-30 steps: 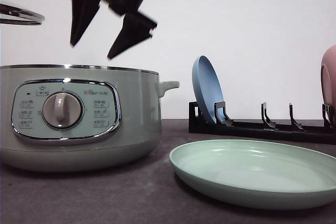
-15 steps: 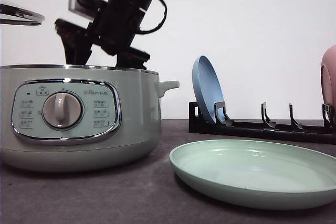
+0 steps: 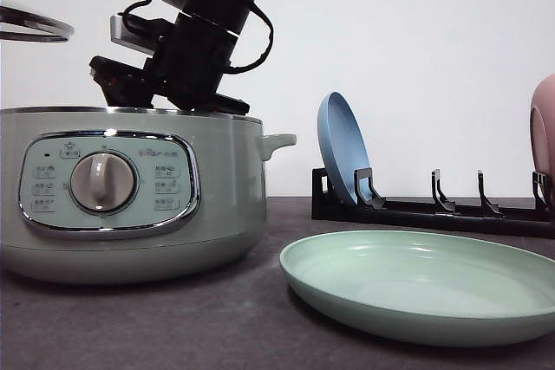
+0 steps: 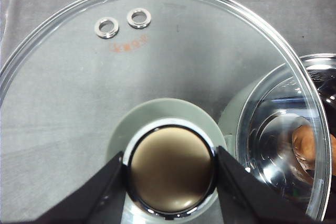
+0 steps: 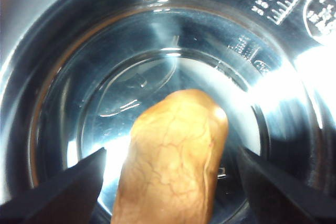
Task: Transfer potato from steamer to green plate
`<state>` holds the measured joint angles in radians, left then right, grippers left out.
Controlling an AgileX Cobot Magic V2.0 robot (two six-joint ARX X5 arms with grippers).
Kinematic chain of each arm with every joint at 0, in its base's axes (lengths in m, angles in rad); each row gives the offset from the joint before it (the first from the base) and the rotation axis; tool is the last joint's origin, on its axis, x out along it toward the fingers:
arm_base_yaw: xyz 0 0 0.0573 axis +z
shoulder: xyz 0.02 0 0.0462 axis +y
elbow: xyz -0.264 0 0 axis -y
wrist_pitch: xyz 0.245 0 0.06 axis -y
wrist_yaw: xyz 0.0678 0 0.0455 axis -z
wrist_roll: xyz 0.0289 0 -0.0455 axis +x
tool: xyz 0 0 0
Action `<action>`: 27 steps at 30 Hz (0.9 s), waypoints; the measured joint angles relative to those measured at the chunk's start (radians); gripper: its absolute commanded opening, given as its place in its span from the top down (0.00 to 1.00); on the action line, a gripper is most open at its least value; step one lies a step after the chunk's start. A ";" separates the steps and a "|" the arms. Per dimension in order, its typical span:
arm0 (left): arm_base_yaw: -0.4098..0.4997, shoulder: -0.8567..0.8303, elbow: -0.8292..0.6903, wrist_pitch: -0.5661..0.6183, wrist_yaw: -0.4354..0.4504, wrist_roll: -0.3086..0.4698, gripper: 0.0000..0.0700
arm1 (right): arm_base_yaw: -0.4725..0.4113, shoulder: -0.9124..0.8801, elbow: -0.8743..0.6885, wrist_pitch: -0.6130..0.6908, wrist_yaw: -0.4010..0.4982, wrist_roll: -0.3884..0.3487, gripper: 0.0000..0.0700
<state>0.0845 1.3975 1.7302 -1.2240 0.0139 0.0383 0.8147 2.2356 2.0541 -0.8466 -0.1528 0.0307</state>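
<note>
Reaching down into the steamer (image 3: 130,192), the right end effector (image 5: 168,182) has its two dark fingers (image 5: 63,190) spread wide, one on either side of the potato (image 5: 170,158), with gaps on both sides and no contact visible. The potato lies between them on the shiny metal floor of the pot: a lumpy oval, orange-brown, smooth-skinned with fine darker veins. Whether it stands on end or lies flat I cannot tell.

The left end effector (image 4: 170,169) is pressed against the round chrome knob (image 4: 170,174) of the glass lid (image 4: 105,77), a finger on each side, holding the lid up beside the pot. Through the lid's edge, the left wrist view catches the potato (image 4: 307,148) from the side, deep in the pot.

From the front, the pot wall hides the potato; the right arm (image 3: 195,32) dips behind the chrome rim. Well off to that arm's right, the green plate (image 3: 425,288) sits on the desk (image 3: 173,322), with a blue plate (image 3: 342,149) in a black rack (image 3: 434,210) behind it.
</note>
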 measured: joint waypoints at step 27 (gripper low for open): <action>0.000 0.000 0.000 0.000 0.000 0.000 1.00 | 0.004 -0.004 0.030 -0.060 0.000 -0.007 0.73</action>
<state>0.0845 1.3975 1.7302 -1.2243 0.0139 0.0387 0.8188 2.2317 2.0838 -0.9063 -0.1528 0.0241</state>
